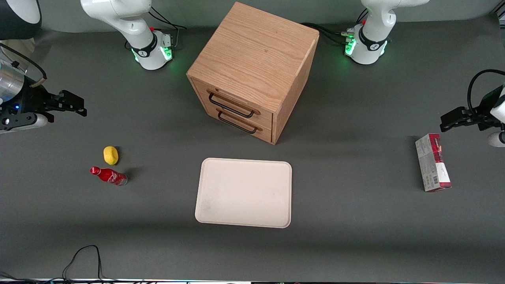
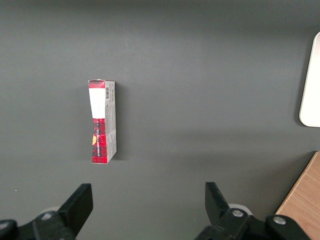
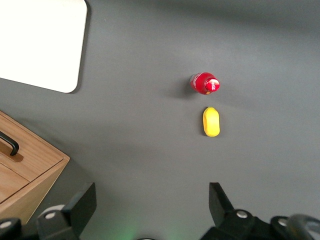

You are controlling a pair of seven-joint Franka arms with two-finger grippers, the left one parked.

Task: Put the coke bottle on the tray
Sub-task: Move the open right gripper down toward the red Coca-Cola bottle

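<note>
From the front, the coke bottle [image 1: 108, 176] with white script lettering stands on the table, well apart from the tray [image 1: 244, 192], toward the working arm's end, just beside a yellow lump [image 1: 111, 155]. The gripper [image 1: 75, 105] hovers above, fingers spread, empty. The right wrist view shows the bottle's red cap [image 3: 212, 84] upward; the left wrist view shows a red carton [image 2: 102, 121], its print unreadable.
</note>
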